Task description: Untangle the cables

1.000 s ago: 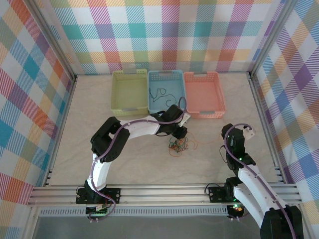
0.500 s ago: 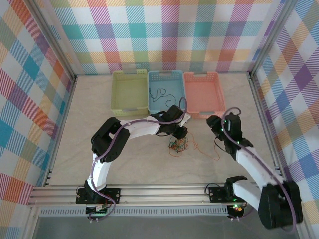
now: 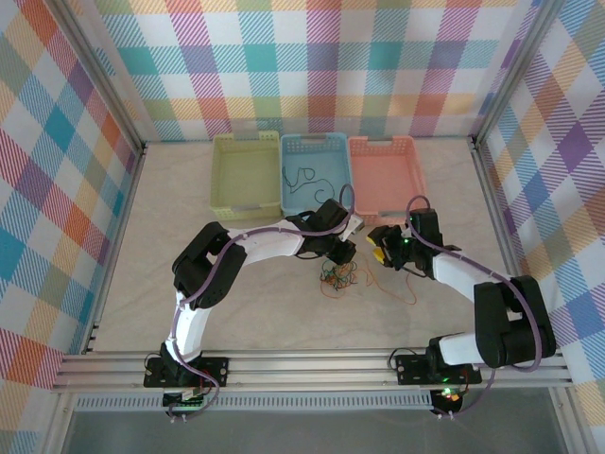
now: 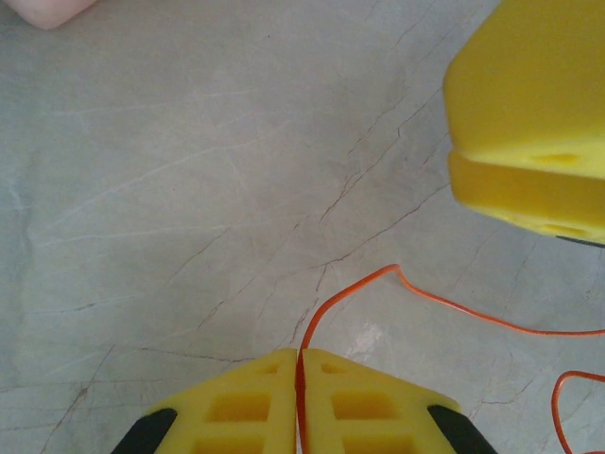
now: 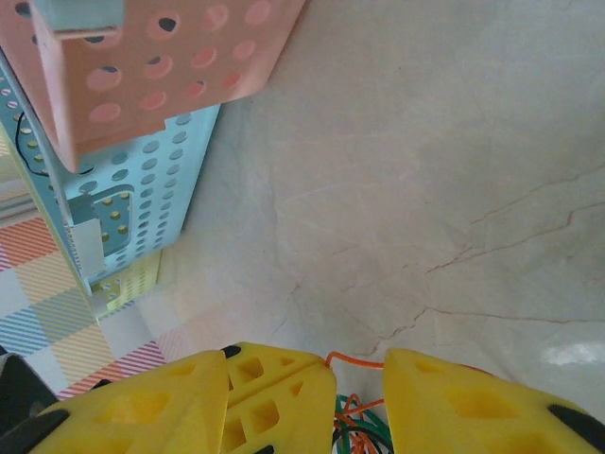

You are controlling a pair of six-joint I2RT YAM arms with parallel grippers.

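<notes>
The cables lie as a small orange, green and black clump on the table, mid-way across. One orange cable runs out of the clump, and my left gripper is shut on it, just behind the clump. A loose orange strand trails to the right. My right gripper is open right beside the left one. In the right wrist view its fingers straddle the left gripper's shut fingertips, with the orange cable crossing the gap and the clump below. The right gripper's fingers also appear at the left wrist view's upper right.
Three baskets stand in a row at the back: yellow-green, blue with a black cable inside, and pink. The pink and blue baskets lie close behind the grippers. Metal rails run along the near edge.
My right arm has swung in from the near right to the clump, ending beside the left gripper. The left arm and its grip have not moved.
</notes>
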